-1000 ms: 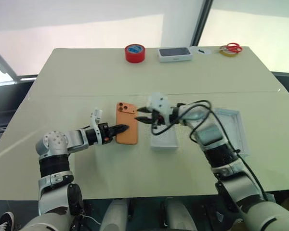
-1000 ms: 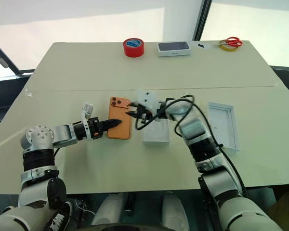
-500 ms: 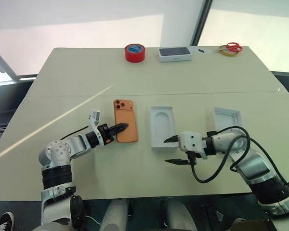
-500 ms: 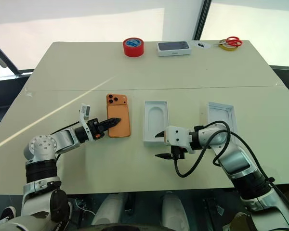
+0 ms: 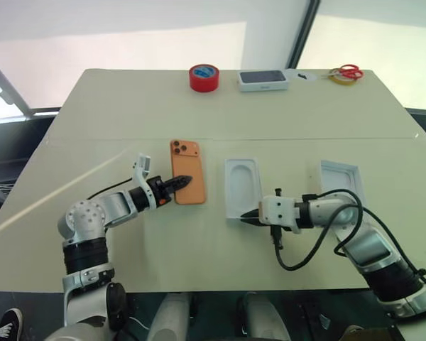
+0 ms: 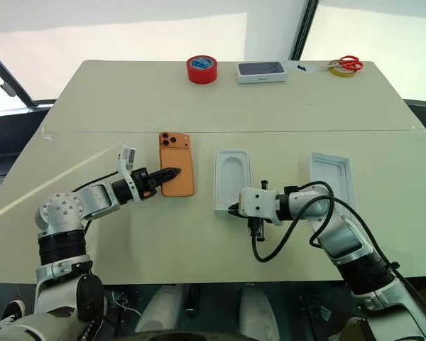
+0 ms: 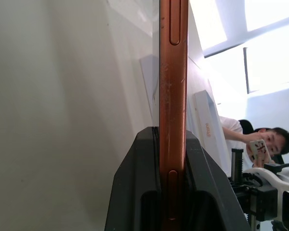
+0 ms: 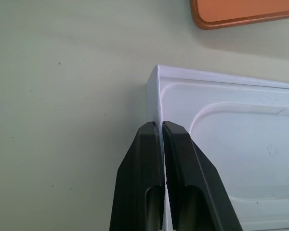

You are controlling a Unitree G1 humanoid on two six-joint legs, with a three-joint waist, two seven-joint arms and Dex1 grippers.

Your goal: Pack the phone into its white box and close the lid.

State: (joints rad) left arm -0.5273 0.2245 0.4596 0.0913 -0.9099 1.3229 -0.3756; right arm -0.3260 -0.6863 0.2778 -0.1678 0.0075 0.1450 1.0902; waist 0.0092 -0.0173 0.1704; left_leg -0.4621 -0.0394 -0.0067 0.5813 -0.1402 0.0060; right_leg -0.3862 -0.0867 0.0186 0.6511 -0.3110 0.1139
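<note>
Right wrist view: the right end effector (image 8: 162, 139) is pinched on the thin near wall of the white box (image 6: 232, 178), whose inside shows a moulded rounded recess. The left end effector (image 5: 179, 180) clamps the edge of the orange phone (image 5: 187, 180), which lies back-up on the counter (image 5: 128, 106) just beside that box. No writing can be read anywhere.

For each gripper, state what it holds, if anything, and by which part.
The left gripper is shut on the phone, clamping its long side edge. The right gripper is shut on the thin near wall of the white tray with the rounded recess.
</note>
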